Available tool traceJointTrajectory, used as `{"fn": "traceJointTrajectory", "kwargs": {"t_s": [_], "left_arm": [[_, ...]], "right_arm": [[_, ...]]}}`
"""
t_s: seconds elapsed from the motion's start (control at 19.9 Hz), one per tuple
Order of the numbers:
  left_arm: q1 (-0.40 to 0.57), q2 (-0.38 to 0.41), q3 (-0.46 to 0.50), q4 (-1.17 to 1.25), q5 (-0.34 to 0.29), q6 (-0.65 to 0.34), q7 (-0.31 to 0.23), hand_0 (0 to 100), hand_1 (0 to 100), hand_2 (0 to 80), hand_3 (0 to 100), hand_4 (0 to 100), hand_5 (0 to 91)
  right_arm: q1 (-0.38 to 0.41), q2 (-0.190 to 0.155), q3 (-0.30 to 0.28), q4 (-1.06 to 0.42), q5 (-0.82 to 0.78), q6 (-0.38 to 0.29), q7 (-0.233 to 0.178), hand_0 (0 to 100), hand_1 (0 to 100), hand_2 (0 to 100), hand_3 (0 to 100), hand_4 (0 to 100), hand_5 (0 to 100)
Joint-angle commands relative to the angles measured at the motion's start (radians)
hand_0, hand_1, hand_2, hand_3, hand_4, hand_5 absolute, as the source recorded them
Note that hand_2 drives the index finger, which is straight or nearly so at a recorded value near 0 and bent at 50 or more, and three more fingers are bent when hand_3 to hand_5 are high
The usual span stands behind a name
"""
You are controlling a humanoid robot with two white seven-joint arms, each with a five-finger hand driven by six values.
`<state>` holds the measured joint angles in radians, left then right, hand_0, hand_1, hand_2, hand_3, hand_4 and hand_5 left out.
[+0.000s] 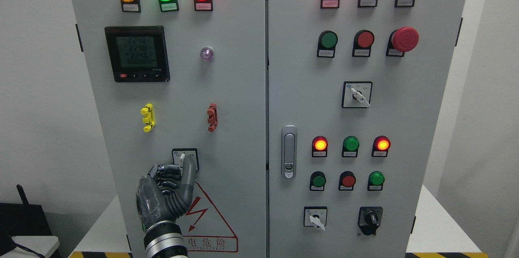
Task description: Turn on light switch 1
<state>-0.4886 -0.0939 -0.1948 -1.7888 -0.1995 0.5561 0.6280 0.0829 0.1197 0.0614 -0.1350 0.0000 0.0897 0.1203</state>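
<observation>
- Meter display [137, 54] upper left on cabinet's left door, w/ yellow, green, red lamps lit above.
- Left hand [164, 193] at door's lower part: fingers curled, holding rotary switch's white knob.
- Latch handle [288, 151] on right door, near seam.
</observation>
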Motion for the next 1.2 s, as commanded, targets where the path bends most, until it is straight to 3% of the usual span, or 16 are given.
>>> {"fn": "traceJointTrajectory", "kwargs": {"t_s": [0.0, 0.8, 1.15], "left_arm": [[-0.002, -0.001, -0.002, 0.002, 0.000, 0.007, 0.003, 22, 42, 55.3, 74, 77, 65.4], [-0.010, -0.001, -0.020, 0.003, 0.000, 0.007, 0.001, 26, 40, 56.5, 73, 77, 66.1], [-0.010, -0.004, -0.020, 0.003, 0.000, 0.008, 0.001, 34, 37, 57.0, 73, 77, 66.2]], "right_arm": [[0.000, 0.000, 0.000, 0.000, -0.017, 0.001, -0.001, 12, 39, 0, 0, 0, 0], [0.001, 0.000, 0.000, 0.000, -0.017, 0.001, -0.001, 12, 39, 0, 0, 0, 0], [0.000, 0.000, 0.000, 0.000, -0.017, 0.001, -0.001, 12, 39, 0, 0, 0, 0]]}}
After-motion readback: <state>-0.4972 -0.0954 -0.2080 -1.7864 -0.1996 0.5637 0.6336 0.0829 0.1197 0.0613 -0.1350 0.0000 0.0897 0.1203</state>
